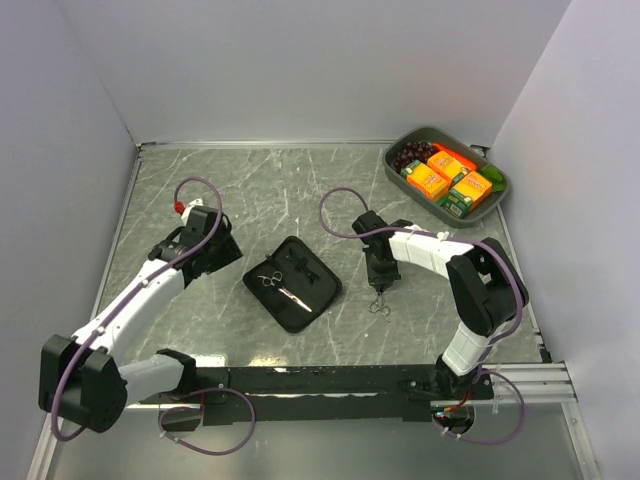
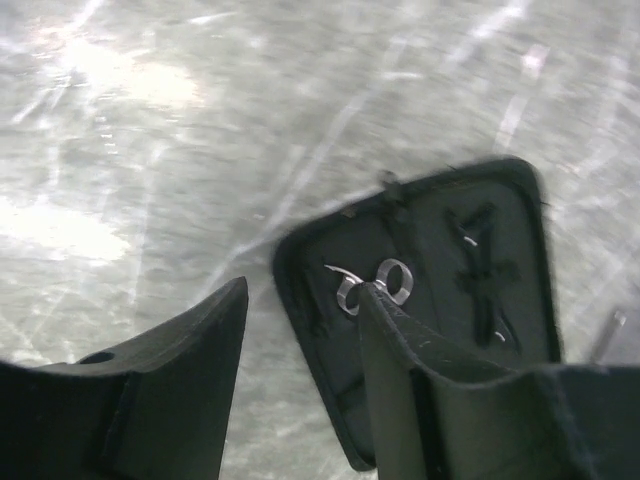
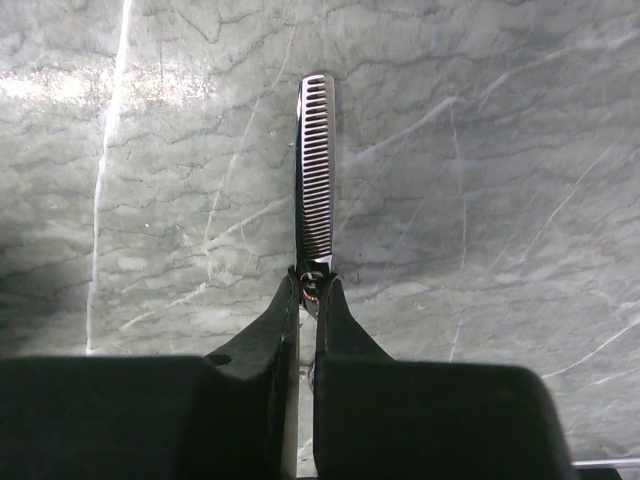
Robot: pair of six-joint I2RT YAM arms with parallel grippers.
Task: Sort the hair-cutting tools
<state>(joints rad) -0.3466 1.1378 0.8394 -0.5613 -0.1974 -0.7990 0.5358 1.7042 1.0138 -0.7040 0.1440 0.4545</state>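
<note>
The marble worktop (image 1: 300, 190) is carrying an open black zip case (image 1: 290, 322) at its middle. The left hand (image 2: 302, 290) is hovering half-open, left of the case. The right hand (image 3: 310, 285) is pinching thinning scissors (image 3: 316, 170) right of the case, and plain scissors (image 1: 285, 290) are lying inside it.

The left arm (image 1: 140, 300) reaches forward and inward from its base at the near left, its long forearm slanting up the view. Its left pincer (image 2: 302, 290) stands partly open, the two black fingers (image 2: 190, 380) well apart. The right arm (image 1: 440, 255) rises from its base at the near right, folds at the elbow and stretches leftward toward the middle, the wrist bent so that the right pincer (image 3: 310, 285) points down, its fingers pressed together and clamped on the pivot of a pair of scissors (image 3: 316, 170) whose blade juts out beyond the tips.
</note>
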